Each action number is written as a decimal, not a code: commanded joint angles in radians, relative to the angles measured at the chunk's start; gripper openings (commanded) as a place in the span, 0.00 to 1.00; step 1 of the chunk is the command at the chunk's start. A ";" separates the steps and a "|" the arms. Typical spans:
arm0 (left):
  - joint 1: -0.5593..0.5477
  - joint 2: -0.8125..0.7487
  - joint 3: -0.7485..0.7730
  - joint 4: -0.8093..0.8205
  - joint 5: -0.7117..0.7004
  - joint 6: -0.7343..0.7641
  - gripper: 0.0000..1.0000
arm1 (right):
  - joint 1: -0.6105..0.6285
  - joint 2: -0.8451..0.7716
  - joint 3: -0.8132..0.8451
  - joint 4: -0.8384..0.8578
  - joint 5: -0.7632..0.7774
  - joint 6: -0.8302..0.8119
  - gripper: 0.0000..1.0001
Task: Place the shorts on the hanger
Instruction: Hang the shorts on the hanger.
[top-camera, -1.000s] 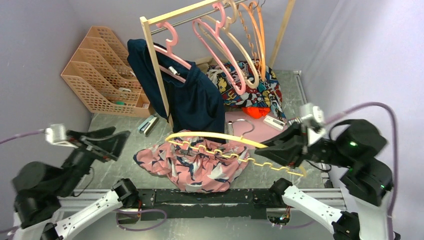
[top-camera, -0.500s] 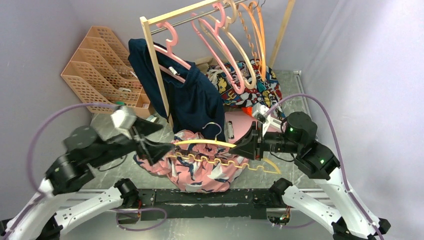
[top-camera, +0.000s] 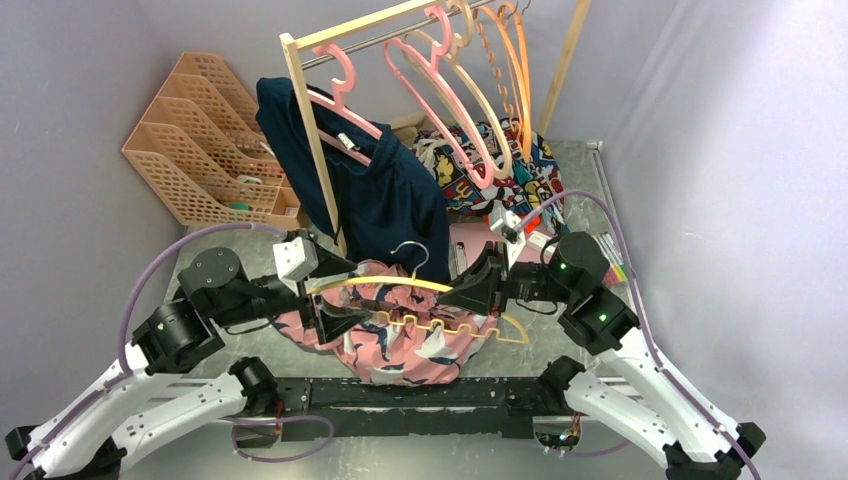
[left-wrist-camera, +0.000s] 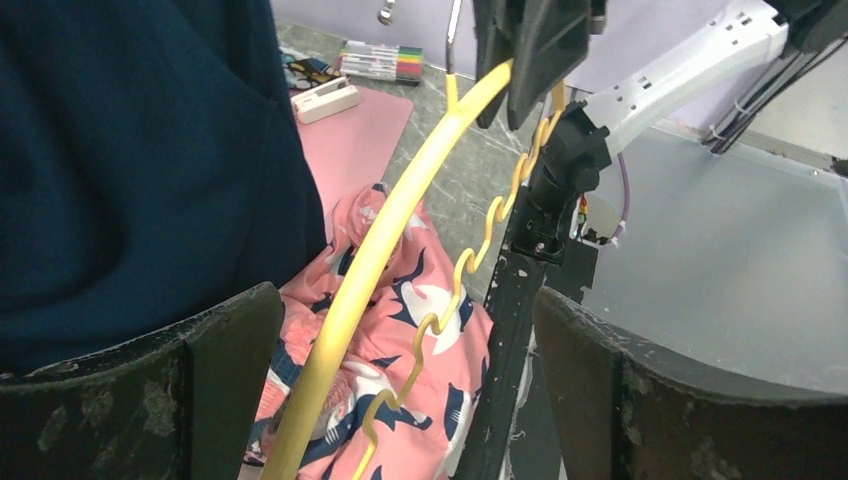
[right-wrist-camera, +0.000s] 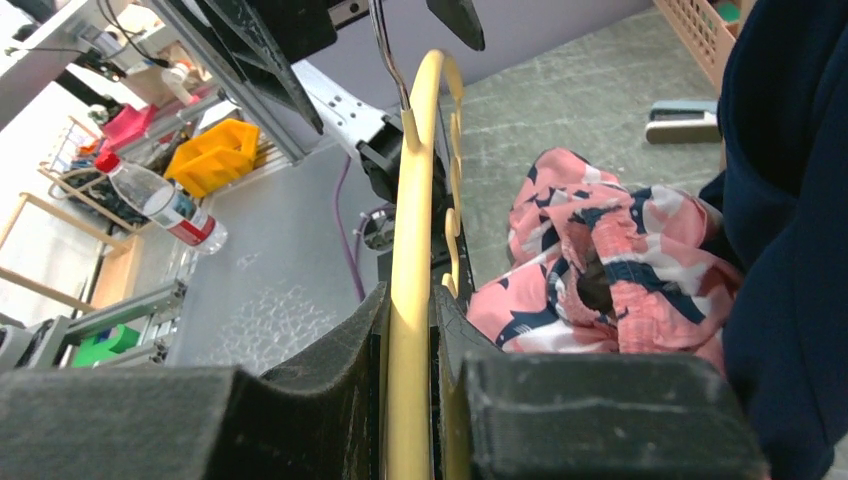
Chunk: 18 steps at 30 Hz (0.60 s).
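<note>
The salmon-pink shorts (top-camera: 400, 345) lie crumpled on the table near the front edge. The pale yellow hanger (top-camera: 395, 284) with its silver hook (top-camera: 412, 254) is held level well above them. My right gripper (top-camera: 465, 292) is shut on the hanger's upper bar at its right side, and the bar runs between its pads (right-wrist-camera: 410, 400). My left gripper (top-camera: 335, 305) is open, its fingers standing wide on either side of the hanger's left end (left-wrist-camera: 330, 330) without touching it. The shorts also show under the hanger in the left wrist view (left-wrist-camera: 440, 350) and in the right wrist view (right-wrist-camera: 620, 270).
A navy garment (top-camera: 385, 195) hangs on a pink hanger from the wooden rack (top-camera: 305, 120), just behind the shorts. Pink, beige and orange hangers (top-camera: 455, 90) hang on the rail. Cartoon-print cloth (top-camera: 505, 180), a pink pad (top-camera: 475, 242) and orange file trays (top-camera: 200, 140) lie behind.
Both arms swung in toward the middle. The right gripper carried the hanger left, over the shorts. The open left gripper came from the far left up to the hanger's left end.
</note>
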 joint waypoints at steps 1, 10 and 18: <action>0.004 0.018 0.007 0.050 0.111 0.103 0.98 | -0.004 -0.004 -0.022 0.251 -0.067 0.108 0.00; 0.004 0.069 0.050 0.011 0.199 0.197 0.94 | -0.002 0.007 0.021 0.149 -0.151 0.065 0.00; 0.004 0.092 0.100 0.008 0.252 0.213 0.93 | -0.003 -0.048 0.012 0.016 -0.134 0.007 0.00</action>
